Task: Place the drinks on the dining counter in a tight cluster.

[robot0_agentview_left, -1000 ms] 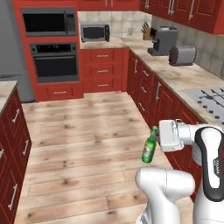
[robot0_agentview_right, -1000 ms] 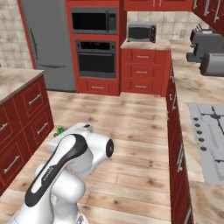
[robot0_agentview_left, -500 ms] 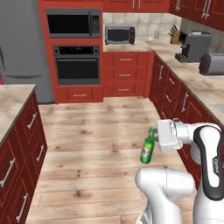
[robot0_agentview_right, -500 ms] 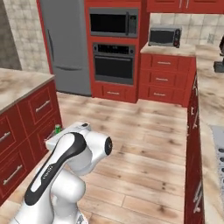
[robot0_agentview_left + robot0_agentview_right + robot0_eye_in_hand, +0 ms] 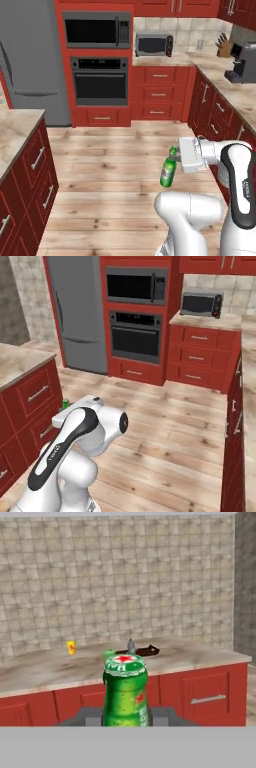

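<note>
My gripper (image 5: pixel 176 161) is shut on the small green glass bottle (image 5: pixel 168 172), which hangs tilted over the wooden floor. In the hand view the bottle (image 5: pixel 125 692) stands close up between the grey fingers (image 5: pixel 90 716), its cap towards the camera. Beyond it lies the dining counter (image 5: pixel 45 669), a marbled top over red drawers in front of a tiled wall. On that counter stands a slim grey bottle (image 5: pixel 131 646), with a dark maroon shape (image 5: pixel 146 651) low beside it. The counter's end also shows in both base views (image 5: pixel 15 132) (image 5: pixel 20 358), to my left.
A yellow cup (image 5: pixel 71 647) and a green cup (image 5: pixel 108 654) stand on the dining counter. A fridge (image 5: pixel 27 60), a wall oven (image 5: pixel 99 80) and a toaster oven (image 5: pixel 154 44) line the far wall. Red cabinets (image 5: pixel 217 112) run along the right. Open wooden floor (image 5: pixel 110 160) lies between.
The whole picture has slid right as the base turned left, bringing the fridge and the left counter into view. The green bottle stays in the shut gripper.
</note>
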Motion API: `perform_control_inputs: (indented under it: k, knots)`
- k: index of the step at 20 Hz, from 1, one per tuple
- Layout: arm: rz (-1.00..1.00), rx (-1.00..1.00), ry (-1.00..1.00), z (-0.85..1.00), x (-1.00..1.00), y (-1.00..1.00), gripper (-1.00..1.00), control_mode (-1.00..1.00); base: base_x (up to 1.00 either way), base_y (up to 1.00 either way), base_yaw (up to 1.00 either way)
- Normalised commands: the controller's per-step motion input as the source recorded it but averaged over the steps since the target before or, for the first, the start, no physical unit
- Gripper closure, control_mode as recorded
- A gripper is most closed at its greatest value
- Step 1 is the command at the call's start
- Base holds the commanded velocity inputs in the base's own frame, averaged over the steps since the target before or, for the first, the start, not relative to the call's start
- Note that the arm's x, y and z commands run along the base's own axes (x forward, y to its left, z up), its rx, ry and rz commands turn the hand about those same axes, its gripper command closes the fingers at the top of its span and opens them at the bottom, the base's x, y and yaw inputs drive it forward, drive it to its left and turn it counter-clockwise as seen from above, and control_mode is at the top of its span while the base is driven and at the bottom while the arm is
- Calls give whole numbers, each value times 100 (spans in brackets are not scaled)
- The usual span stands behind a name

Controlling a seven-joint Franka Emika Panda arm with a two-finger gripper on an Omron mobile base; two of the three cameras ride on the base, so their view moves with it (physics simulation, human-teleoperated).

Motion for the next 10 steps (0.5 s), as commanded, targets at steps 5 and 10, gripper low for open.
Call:
perform_control_inputs:
  k: [5, 10]
  knots:
    - [0, 0, 0, 0, 0, 0, 100, 100, 82, 5, 34]
    - [0, 0, 0, 0, 0, 0, 100, 100, 63, 0, 56]
